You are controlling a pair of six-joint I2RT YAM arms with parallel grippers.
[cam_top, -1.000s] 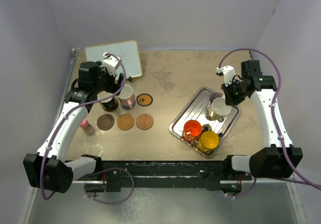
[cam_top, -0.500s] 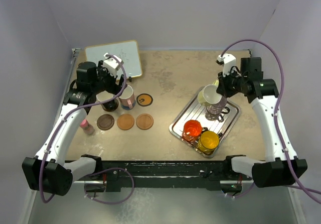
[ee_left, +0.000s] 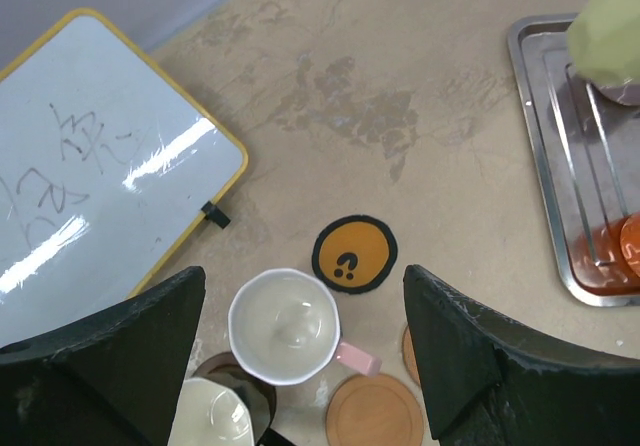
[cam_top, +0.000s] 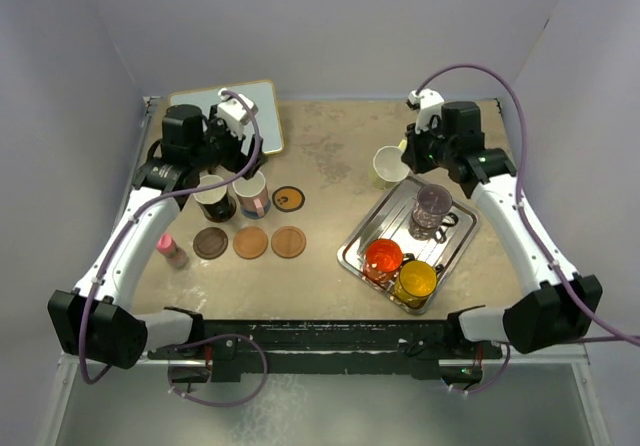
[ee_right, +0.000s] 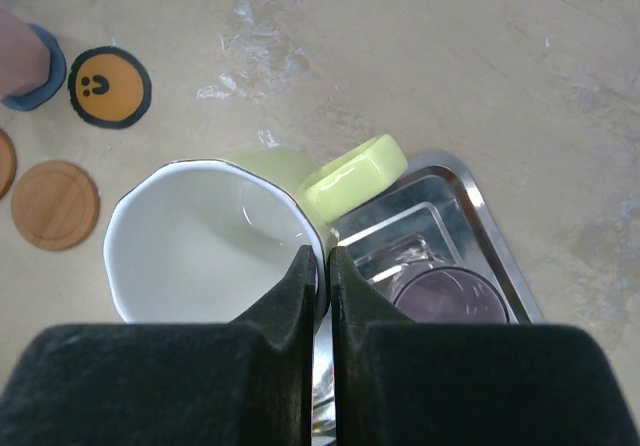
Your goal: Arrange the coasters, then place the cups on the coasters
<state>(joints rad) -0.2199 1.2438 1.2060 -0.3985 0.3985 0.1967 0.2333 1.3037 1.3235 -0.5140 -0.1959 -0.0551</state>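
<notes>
R pincer [ee_right: 322, 266] is clenched on the rim of the yellow-green, white-lined mug [ee_right: 190, 256] at 11 o'clock of the steel tray [ee_right: 487, 228]; jerk it & you risk that thin pinch slipping.

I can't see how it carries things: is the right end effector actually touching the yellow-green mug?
Touching. The right wrist view shows the right end effector pinched on the rim of the yellow-green mug, one finger inside, one outside.

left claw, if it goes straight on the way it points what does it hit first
Most likely the pink mug, standing upright between the fingers of the open left claw. Depth is unclear, but nothing shows above it.
</notes>
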